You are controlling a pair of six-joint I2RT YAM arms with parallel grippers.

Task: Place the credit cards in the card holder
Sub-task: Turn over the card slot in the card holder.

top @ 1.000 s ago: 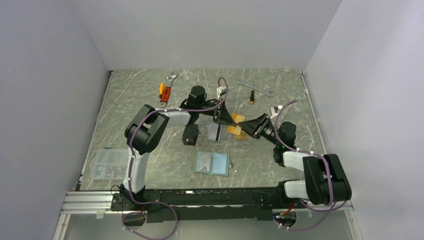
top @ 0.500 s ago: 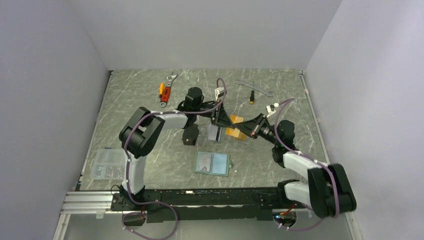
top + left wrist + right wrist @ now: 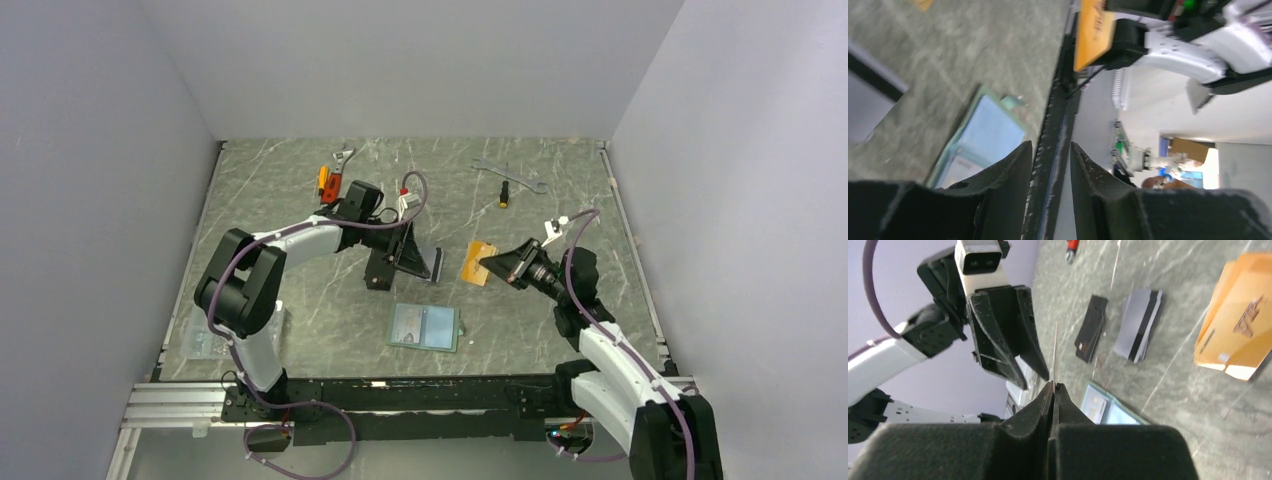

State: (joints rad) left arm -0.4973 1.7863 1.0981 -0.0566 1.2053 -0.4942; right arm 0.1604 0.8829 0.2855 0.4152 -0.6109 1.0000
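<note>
My right gripper (image 3: 492,265) is shut on a thin orange-gold card (image 3: 1093,30), which shows edge-on (image 3: 1054,352) between its fingertips (image 3: 1053,384). More orange-gold cards (image 3: 1238,330) lie on the table under it (image 3: 476,262). My left gripper (image 3: 410,262) is open and empty (image 3: 1050,150), hanging over the silver-grey cards (image 3: 433,262) (image 3: 1138,325) and beside the black cards (image 3: 378,268) (image 3: 1091,327). The sage-green card holder (image 3: 425,326) lies open at the front, pale blue inside, and shows in both wrist views (image 3: 983,135) (image 3: 1108,410).
An orange-handled wrench (image 3: 335,175) lies at the back left. A silver wrench (image 3: 510,175) and a small screwdriver (image 3: 505,195) lie at the back right. A clear box of small parts (image 3: 212,335) sits at the front left, partly behind the left arm.
My left gripper has swung left, away from the orange card and the right gripper, to above the silver-grey cards. My right gripper has closed on the orange card and has drawn back slightly.
</note>
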